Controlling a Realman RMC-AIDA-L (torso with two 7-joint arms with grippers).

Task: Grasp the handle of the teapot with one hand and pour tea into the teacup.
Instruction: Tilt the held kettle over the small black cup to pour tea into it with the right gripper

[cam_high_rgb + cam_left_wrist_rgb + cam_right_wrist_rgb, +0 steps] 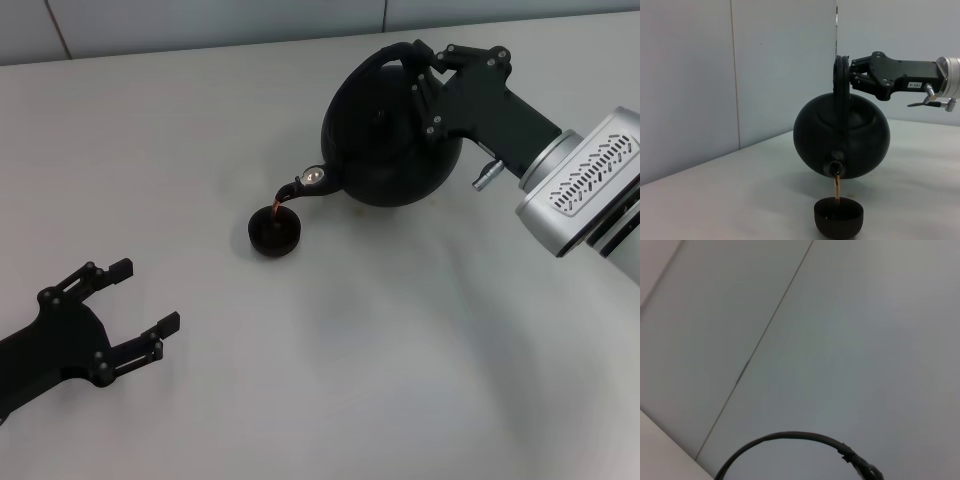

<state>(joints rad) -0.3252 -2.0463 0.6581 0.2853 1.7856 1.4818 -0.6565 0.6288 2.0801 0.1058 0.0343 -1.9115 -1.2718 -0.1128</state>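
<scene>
The large round matte-black teapot (392, 135) hangs tipped above the pale grey table (350, 380), its short spout (296, 189) angled down over the tiny dark brown handleless teacup (274, 229), which stands on the table just below. A thin brown stream of tea (837, 190) runs from spout into cup. The thick black arched handle (385, 60) is clenched by the right gripper (432, 75), a black jointed hand on a silver-grey wrist. The left gripper (145, 300) rests low near the table, well apart, fingers spread and holding nothing.

one teapot (385, 135), one teacup (273, 230), two claws, left claw (145, 305), right claw (420, 70)
</scene>
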